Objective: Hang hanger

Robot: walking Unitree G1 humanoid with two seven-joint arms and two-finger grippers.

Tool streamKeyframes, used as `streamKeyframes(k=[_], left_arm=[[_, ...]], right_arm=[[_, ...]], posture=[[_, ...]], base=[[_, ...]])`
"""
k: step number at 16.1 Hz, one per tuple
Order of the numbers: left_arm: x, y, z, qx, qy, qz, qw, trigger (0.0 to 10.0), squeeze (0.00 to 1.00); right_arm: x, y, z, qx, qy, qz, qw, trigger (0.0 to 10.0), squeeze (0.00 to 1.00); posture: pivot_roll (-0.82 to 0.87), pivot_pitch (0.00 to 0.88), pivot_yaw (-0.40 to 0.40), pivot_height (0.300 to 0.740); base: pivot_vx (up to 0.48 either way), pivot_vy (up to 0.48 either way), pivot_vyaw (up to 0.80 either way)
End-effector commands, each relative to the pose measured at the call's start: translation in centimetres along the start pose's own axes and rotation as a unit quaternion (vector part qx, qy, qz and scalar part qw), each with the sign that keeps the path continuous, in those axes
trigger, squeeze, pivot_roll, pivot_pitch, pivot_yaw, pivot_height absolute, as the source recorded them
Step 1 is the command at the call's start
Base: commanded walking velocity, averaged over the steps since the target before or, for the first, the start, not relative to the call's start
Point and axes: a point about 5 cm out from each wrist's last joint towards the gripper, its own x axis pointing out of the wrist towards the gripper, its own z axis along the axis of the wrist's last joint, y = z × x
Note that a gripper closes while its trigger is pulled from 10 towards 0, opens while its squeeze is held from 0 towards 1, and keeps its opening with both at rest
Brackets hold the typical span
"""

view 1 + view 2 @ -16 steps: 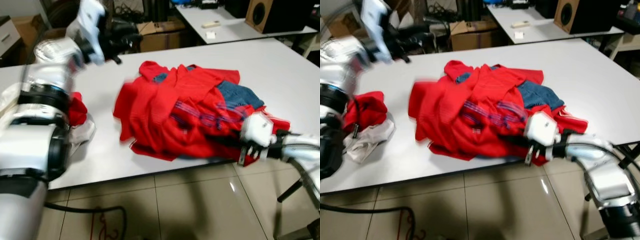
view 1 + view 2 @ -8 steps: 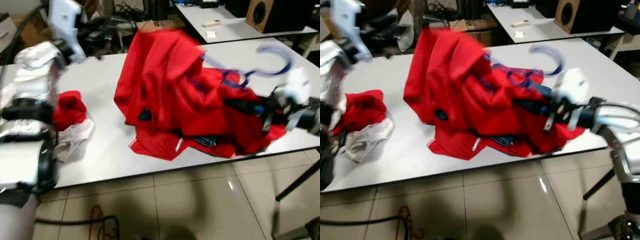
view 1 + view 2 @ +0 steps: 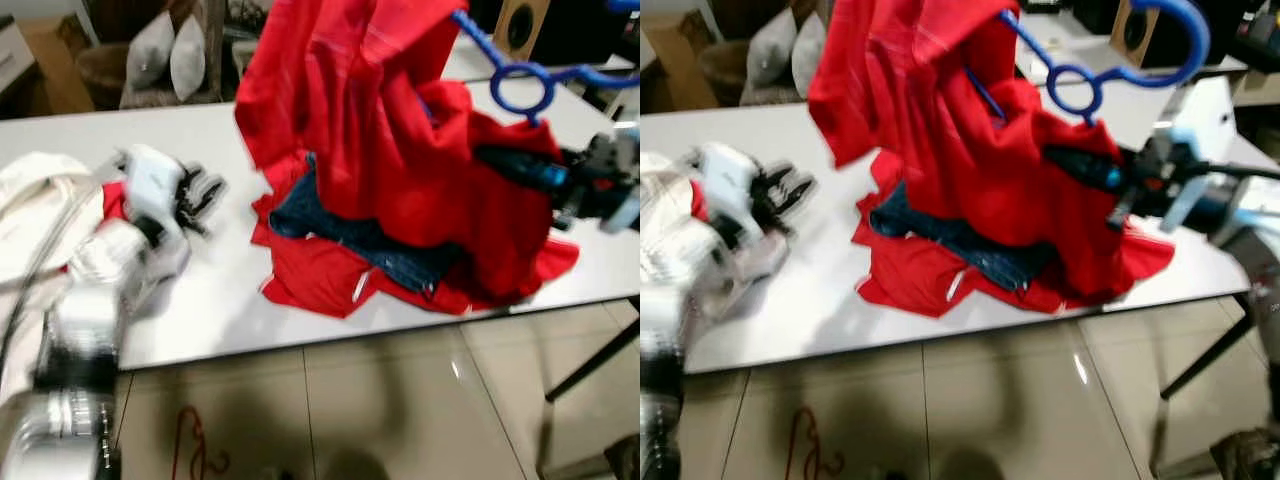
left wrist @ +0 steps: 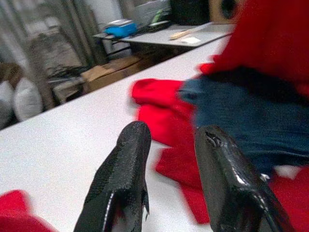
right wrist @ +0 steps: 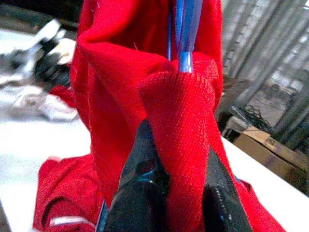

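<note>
My right hand [image 3: 1090,170], clamped on the blue plastic hanger [image 3: 1110,62] through a red knit garment [image 3: 390,130], held both above the white desk [image 3: 220,300], hook pointing sideways to the right. My left hand [image 4: 169,159], fingers apart and empty, hovered beside the pile.

- You have a blue plastic hanger [image 3: 1110,60] lifted above the white table, turned on its side, hook to the right.
- A red garment [image 3: 970,150] drapes from it, its lower folds reaching the pile of red and denim clothes below.
</note>
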Motion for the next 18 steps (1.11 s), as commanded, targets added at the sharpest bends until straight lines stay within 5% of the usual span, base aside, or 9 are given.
streamKeyframes(k=[1,5,13,18], left_arm=[[-0.1,-0.7,0.9,0.005,-0.013,0.003,1.0,10.0,0.0],[-1.5,-5.1,0.3,-0.039,-0.001,0.008,0.999,10.0,0.0],[-1.7,-6.2,1.8,-0.051,0.006,0.021,0.998,10.0,0.0],[-2.4,-6.4,1.2,-0.046,0.025,0.016,0.999,10.0,0.0]], right_arm=[[-0.1,0.1,1.1,-0.01,-0.02,-0.017,1.0,10.0,0.0],[0.1,1.0,2.6,0.008,-0.048,-0.072,0.996,10.0,0.0],[-0.2,1.5,6.6,0.006,-0.115,-0.1,0.988,10.0,0.0],[-0.4,3.6,4.8,0.056,-0.115,-0.089,0.988,10.0,0.0]], posture=[[-0.05,0.0,0.053,0.74],[-0.04,0.002,0.031,0.74],[-0.04,0.023,0.044,0.74],[-0.04,0.035,0.047,0.74]], base=[[0.0,0.0,0.0],[0.0,0.0,0.0],[-0.227,0.0,0.0],[-0.276,0.0,0.0]])
